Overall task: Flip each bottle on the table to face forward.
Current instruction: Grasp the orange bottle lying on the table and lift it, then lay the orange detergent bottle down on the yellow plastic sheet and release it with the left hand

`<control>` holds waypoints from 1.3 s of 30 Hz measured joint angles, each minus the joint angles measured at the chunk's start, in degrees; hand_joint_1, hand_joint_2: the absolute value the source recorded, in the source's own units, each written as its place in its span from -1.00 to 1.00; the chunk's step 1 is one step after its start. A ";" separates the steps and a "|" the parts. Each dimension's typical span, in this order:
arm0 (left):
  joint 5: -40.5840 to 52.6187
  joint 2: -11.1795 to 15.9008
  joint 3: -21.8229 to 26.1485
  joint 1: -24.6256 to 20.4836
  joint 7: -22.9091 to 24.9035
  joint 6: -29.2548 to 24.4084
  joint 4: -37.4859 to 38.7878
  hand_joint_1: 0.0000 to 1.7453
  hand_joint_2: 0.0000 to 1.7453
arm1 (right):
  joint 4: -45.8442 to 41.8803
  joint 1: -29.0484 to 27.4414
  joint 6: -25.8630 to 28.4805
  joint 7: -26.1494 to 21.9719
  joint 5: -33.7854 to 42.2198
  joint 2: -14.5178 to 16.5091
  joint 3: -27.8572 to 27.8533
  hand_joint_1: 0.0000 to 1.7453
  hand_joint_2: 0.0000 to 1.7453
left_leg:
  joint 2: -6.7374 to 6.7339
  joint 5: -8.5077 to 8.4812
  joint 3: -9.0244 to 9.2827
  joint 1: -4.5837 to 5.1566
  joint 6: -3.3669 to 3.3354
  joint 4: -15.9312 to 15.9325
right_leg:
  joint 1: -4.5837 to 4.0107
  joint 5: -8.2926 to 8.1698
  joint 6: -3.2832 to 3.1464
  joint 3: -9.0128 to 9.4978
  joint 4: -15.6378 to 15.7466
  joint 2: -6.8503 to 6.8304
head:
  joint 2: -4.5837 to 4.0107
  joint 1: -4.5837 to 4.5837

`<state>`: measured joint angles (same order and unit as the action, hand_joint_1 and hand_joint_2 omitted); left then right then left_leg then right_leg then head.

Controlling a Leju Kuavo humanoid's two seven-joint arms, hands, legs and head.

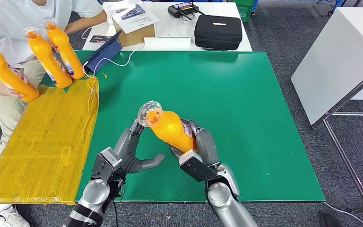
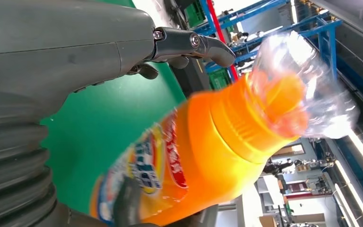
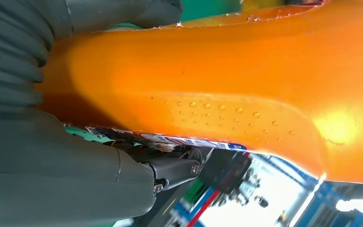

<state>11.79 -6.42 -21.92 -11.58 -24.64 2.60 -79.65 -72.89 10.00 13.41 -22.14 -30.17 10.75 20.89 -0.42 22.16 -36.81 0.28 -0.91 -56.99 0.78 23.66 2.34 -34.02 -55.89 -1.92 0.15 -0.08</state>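
Above green mat: orange bottle, clear cap, tilted, in right hand.

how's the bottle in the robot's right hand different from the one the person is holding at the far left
The bottle in the right hand is lifted over the green mat, gripped by the right hand; the person's bottle is held up at the yellow sheet's edge. The first shows its clear cap; the second's cap is cut off. Both are orange and tilted.
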 joint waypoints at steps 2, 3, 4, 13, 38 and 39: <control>-0.36 -0.15 -0.01 -0.47 0.02 0.02 0.71 -1.00 1.00 | 0.92 0.49 -0.30 -0.56 0.54 0.62 1.36 1.00 1.00 | 0.00 0.00 0.00 0.00 0.00 0.00 | 0.00 0.00 0.00 0.00 0.00 0.00 | 0.00 -0.01; -0.56 -0.23 -0.02 -0.71 0.02 0.02 1.10 -1.00 1.00 | 1.38 0.68 -0.36 -0.95 0.77 0.90 2.05 1.00 1.00 | 0.00 0.00 0.00 0.00 0.00 0.00 | 0.00 0.00 0.00 0.00 0.00 0.00 | 0.00 -0.01; -0.76 -0.30 -0.02 -0.95 0.04 0.02 1.50 -1.00 1.00 | 1.80 0.85 -0.39 -1.33 0.96 1.16 2.73 1.00 1.00 | 0.00 0.00 0.00 0.00 0.00 0.00 | 0.00 0.00 0.00 0.00 0.00 0.00 | 0.00 -0.01; -3.49 -0.78 0.11 -2.23 -0.25 0.45 4.39 0.36 1.00 | 4.16 1.91 -0.31 -2.40 1.83 2.23 6.33 1.00 1.00 | 0.00 0.00 -0.02 0.00 0.00 0.00 | 0.00 0.00 0.00 -0.01 -0.01 0.00 | 0.00 0.00; -14.44 -2.51 4.01 0.68 -4.26 -7.10 2.17 1.00 1.00 | 9.95 4.43 3.47 -2.61 3.98 3.04 9.52 -1.00 1.00 | -0.01 0.00 -0.05 0.00 0.00 0.00 | 0.00 0.00 0.00 -0.08 0.00 0.00 | 0.00 0.01; -13.63 -2.55 4.35 0.55 -4.84 -8.79 1.74 1.00 1.00 | 9.96 4.18 3.81 -2.66 4.01 2.84 9.40 -1.00 1.00 | 0.00 0.00 -0.05 0.00 0.00 0.00 | 0.00 0.00 0.00 -0.08 0.00 0.00 | 0.00 -0.01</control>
<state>-1.84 -8.97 -17.57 -11.02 -29.48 -6.19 -77.91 -62.93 14.19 17.22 -24.80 -26.16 13.59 30.29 -0.42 22.16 -36.86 0.28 -0.91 -56.99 0.77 23.66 2.33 -34.10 -55.89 -1.92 0.15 -0.09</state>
